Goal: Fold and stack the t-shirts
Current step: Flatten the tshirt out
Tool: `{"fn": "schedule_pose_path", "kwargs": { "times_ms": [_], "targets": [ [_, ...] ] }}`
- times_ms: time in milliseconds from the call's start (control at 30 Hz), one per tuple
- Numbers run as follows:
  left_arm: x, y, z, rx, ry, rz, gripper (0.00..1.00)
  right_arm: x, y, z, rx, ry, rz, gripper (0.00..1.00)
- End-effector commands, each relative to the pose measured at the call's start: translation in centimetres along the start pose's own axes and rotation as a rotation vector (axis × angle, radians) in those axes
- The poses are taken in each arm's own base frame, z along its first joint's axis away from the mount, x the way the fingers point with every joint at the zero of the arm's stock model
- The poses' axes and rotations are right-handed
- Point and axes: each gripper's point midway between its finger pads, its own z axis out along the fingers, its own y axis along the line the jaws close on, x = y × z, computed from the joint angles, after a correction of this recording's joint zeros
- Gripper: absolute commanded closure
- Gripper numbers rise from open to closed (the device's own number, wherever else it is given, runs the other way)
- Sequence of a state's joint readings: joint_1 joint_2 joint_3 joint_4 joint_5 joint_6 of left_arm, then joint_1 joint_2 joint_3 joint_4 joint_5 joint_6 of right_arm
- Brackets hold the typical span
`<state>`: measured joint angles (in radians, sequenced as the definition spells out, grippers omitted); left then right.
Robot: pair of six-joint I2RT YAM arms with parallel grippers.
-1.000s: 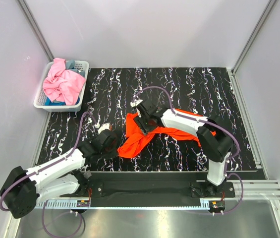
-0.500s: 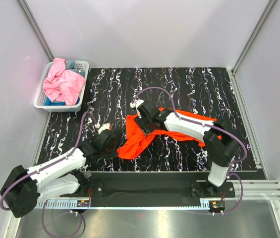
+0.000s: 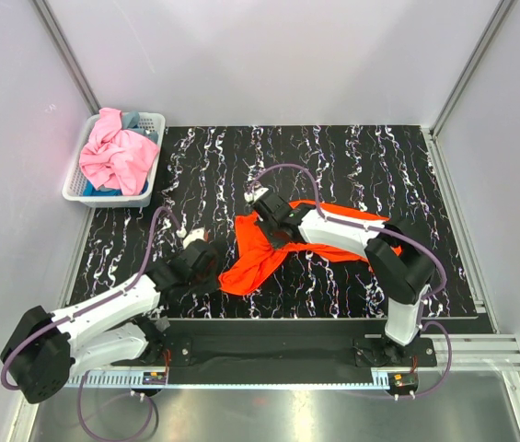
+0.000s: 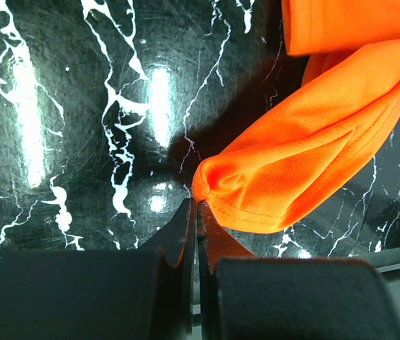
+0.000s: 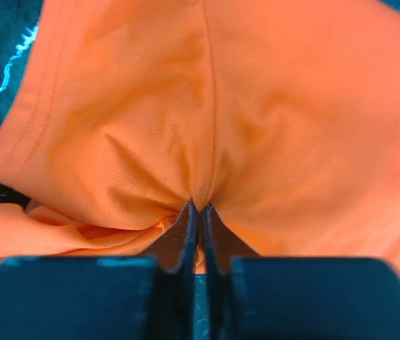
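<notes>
A bright orange t-shirt (image 3: 273, 250) lies crumpled on the black marbled table (image 3: 333, 157), stretched from mid-table toward the right. My left gripper (image 3: 222, 273) is shut on the shirt's near-left corner; in the left wrist view the fingertips (image 4: 197, 206) pinch a bunched hem of the orange cloth (image 4: 313, 134). My right gripper (image 3: 261, 219) is shut on the shirt's far-left part, and in the right wrist view it (image 5: 198, 207) pinches a fold of the orange fabric (image 5: 270, 106). A pink t-shirt (image 3: 115, 152) and a blue-grey one (image 3: 132, 120) sit in the basket.
The white lattice basket (image 3: 153, 121) stands at the table's far-left corner. Grey walls close in the back and both sides. A metal rail (image 3: 480, 341) runs along the near edge by the arm bases.
My right gripper has closed onto the orange shirt while staying nearly in place. The left arm and its grip are unchanged.
</notes>
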<state>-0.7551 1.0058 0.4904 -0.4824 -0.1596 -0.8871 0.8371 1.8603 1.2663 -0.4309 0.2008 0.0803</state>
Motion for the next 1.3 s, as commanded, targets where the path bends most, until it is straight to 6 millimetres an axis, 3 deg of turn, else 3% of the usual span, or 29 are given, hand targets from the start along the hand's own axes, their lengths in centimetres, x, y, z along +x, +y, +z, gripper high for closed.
{"fn": "schedule_pose_path", "kwargs": {
  "times_ms": [0, 67, 100, 233, 400, 533, 633, 733, 867, 967, 1133, 1200, 1267],
  "targets": [
    [-0.6, -0.4, 0.2, 0.02, -0.026, 0.002, 1.0, -3.0, -0.8, -1.6, 0.06, -0.087, 0.054, 0.98],
    [-0.7, -0.2, 0.2, 0.006, -0.033, 0.005, 1.0, -3.0, -1.7, -2.7, 0.105, -0.072, 0.063, 1.0],
    [-1.1, 0.0, 0.2, -0.007, -0.051, 0.002, 1.0, -3.9, -2.7, -3.9, 0.152, -0.099, 0.072, 1.0],
    [-1.7, 1.0, 0.0, -0.073, -0.069, 0.016, 1.0, -3.6, -6.6, -6.8, 0.248, -0.057, 0.125, 1.0],
    [-3.3, 2.4, -0.6, -0.17, -0.132, 0.043, 1.0, 1.8, -13.0, -9.0, 0.366, 0.096, 0.323, 0.96],
    [-3.8, 3.0, -0.7, -0.21, -0.15, 0.066, 1.0, 5.0, -14.9, -9.4, 0.377, 0.167, 0.414, 0.95],
    [-4.1, 2.5, -0.4, -0.201, -0.146, 0.07, 1.0, 6.4, -14.7, -8.7, 0.362, 0.212, 0.43, 0.94],
    [-4.4, 1.6, -0.2, -0.178, -0.142, 0.072, 1.0, 7.1, -14.8, -8.1, 0.378, 0.254, 0.433, 0.8],
    [-4.9, 0.8, 0.1, -0.161, -0.14, 0.086, 1.0, 5.5, -15.0, -9.4, 0.375, 0.202, 0.419, 0.62],
    [-5.5, 0.5, 0.7, -0.15, -0.109, 0.083, 1.0, 3.7, -14.2, -10.8, 0.356, 0.129, 0.375, 0.58],
    [-7.7, 0.5, 1.4, -0.11, -0.101, 0.015, 1.0, 2.5, -7.9, -11.2, 0.283, 0.028, 0.137, 0.55],
    [-8.7, 0.8, 1.7, -0.095, -0.093, -0.021, 1.0, 3.1, -6.0, -11.1, 0.298, 0.009, 0.001, 0.55],
    [-9.6, 0.9, 1.8, -0.084, -0.095, -0.031, 1.0, 3.7, -5.4, -10.9, 0.319, 0.011, -0.103, 0.55]
  ]
}}
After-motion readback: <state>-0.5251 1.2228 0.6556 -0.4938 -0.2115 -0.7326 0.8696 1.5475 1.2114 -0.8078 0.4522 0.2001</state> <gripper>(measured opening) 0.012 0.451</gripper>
